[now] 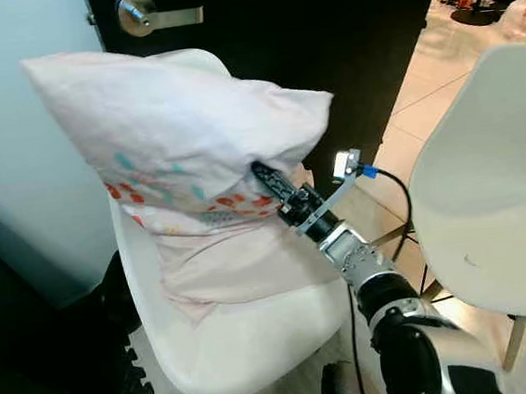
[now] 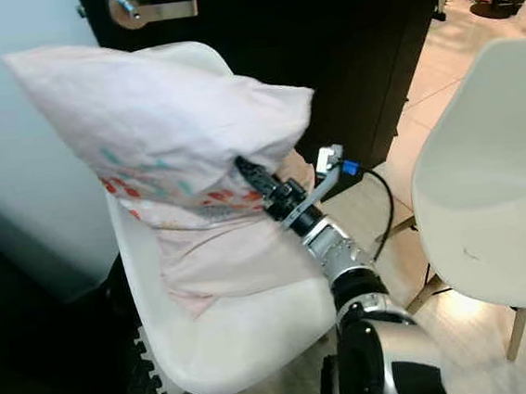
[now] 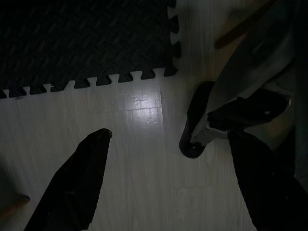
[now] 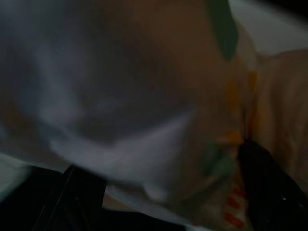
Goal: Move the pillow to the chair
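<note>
The pale pink pillow with coloured leaf print (image 1: 178,135) sits propped on the white moulded plastic chair (image 1: 248,333), leaning on its back. The right hand (image 1: 266,180) pinches the pillow's lower edge. The left hand (image 3: 168,183) hangs wide apart above pale floor.

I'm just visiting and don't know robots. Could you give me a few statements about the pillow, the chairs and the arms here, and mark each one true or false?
1. The pillow is on a white chair. True.
2. The right gripper reaches into the pillow's underside. True.
3. The pillow lies flat on the seat. False: it stands up against the chair's back, its lower part sagging onto the seat.
4. The second white chair holds a pillow too. False: its seat is bare.
5. The left gripper grips the pillow. False: it hangs open above the floor, beside a dark foam mat.
</note>
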Robot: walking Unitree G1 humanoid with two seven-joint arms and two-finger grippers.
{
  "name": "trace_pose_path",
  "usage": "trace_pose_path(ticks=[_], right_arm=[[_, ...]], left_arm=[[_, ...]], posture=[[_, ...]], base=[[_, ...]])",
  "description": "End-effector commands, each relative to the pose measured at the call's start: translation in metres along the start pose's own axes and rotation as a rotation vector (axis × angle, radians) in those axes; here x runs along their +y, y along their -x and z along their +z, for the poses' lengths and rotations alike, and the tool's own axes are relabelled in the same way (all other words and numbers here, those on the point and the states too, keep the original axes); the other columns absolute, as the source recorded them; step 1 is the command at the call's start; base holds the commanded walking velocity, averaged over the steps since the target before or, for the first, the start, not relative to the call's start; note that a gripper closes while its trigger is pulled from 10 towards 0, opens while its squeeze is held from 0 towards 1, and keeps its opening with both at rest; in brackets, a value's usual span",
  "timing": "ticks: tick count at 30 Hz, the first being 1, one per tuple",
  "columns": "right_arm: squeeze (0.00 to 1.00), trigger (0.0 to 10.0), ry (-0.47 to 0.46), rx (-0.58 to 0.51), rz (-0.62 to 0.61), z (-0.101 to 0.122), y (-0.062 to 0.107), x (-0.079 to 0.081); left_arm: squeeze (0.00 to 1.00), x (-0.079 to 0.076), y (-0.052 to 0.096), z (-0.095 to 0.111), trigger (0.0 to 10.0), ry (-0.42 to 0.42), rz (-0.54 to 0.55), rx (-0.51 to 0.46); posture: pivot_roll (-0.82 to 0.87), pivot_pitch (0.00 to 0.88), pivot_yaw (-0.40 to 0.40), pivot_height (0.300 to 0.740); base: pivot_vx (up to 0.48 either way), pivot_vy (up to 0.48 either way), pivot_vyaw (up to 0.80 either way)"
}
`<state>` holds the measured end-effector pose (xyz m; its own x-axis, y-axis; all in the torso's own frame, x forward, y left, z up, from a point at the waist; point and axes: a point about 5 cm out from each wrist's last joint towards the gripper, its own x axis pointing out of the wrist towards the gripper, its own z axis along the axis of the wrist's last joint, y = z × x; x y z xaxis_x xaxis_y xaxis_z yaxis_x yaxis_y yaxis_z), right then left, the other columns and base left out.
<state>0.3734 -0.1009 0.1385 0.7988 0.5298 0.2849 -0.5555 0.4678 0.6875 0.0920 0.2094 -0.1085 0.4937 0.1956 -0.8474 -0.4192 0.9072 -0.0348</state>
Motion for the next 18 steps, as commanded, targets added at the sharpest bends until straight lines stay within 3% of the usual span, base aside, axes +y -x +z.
trace_pose_path(ticks=[1,3,4,6,7,8,9,13,18], right_arm=[[1.00,10.0,0.177,0.068,-0.229,-0.006,0.009,-0.017],[0.96,10.0,0.221,0.064,-0.274,-0.002,0.011,-0.021],[0.56,10.0,0.195,0.025,-0.281,0.005,0.013,-0.023],[0.56,10.0,0.177,0.012,-0.271,0.007,0.014,-0.023],[0.35,10.0,0.141,0.002,-0.238,0.009,0.013,-0.021],[0.35,10.0,0.141,0.002,-0.238,0.009,0.013,-0.021],[0.02,10.0,0.082,-0.008,-0.140,0.011,0.009,-0.015],[0.00,10.0,-0.043,-0.035,0.159,0.016,0.004,0.005],[0.00,10.0,-0.078,-0.098,0.250,0.029,0.004,0.011]], left_arm=[[0.00,-0.007,0.003,-0.015,10.0,-0.015,-0.036,0.055],[0.00,-0.006,0.004,-0.015,10.0,-0.008,-0.031,0.054],[0.00,-0.006,0.004,-0.016,10.0,-0.007,-0.031,0.057],[0.00,-0.006,0.004,-0.017,10.0,-0.011,-0.034,0.060],[0.00,-0.007,0.004,-0.018,10.0,-0.012,-0.036,0.063],[0.00,-0.007,0.004,-0.018,10.0,-0.012,-0.036,0.063],[0.00,-0.008,0.005,-0.020,10.0,-0.010,-0.039,0.067],[0.00,-0.011,0.005,-0.021,10.0,-0.014,-0.047,0.073],[0.00,-0.010,0.004,-0.019,10.0,-0.011,-0.045,0.067]], posture=[[0.05,0.101,-0.107,0.610],[0.05,0.103,-0.106,0.610],[0.04,0.097,-0.105,0.610],[0.04,0.097,-0.105,0.610],[0.04,0.097,-0.109,0.610],[0.04,0.097,-0.109,0.610],[0.03,0.101,-0.110,0.610],[0.03,0.109,-0.103,0.610],[0.03,0.113,-0.102,0.610]], base=[[0.000,0.000,0.00],[0.000,0.000,0.00],[0.000,0.000,0.00],[0.000,0.000,0.00],[0.000,0.000,0.00],[0.000,0.000,0.00],[0.000,0.000,0.00],[0.000,0.000,0.00],[0.000,0.000,0.00]])
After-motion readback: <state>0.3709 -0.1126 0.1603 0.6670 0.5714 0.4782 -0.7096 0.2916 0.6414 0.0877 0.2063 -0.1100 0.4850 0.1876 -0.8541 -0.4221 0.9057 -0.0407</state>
